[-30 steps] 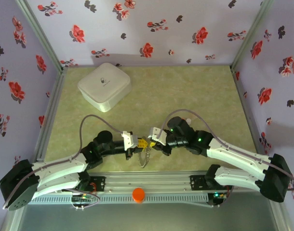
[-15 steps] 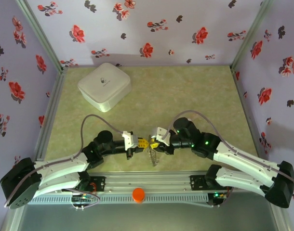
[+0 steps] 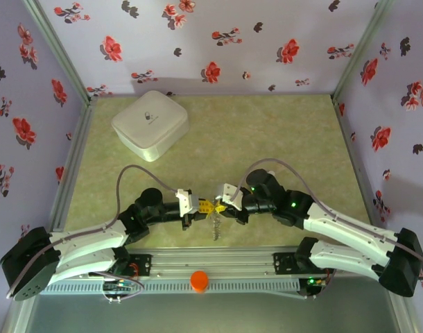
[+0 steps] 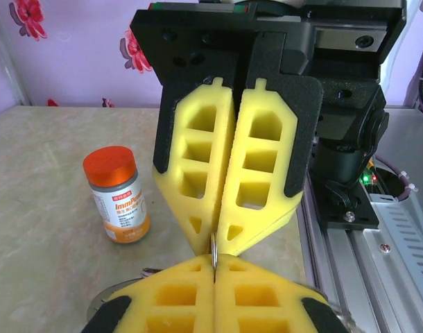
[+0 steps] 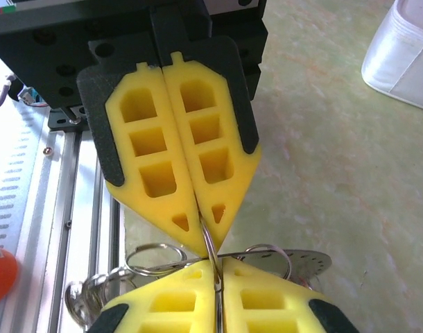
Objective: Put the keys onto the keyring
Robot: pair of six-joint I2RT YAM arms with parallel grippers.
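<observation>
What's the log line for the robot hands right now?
left gripper: shut on thin metal ring | right gripper: shut on same ring, tip to tip | pill bottle: upright

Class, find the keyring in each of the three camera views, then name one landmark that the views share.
Top external: keyring low centre, between the left gripper and the right gripper, both shut on it.
Left wrist: a thin metal edge at bottom centre, where the grippers' yellow tips meet.
Right wrist: the same edge, low centre.
Shared landmark: the two grippers meeting tip to tip.
</observation>
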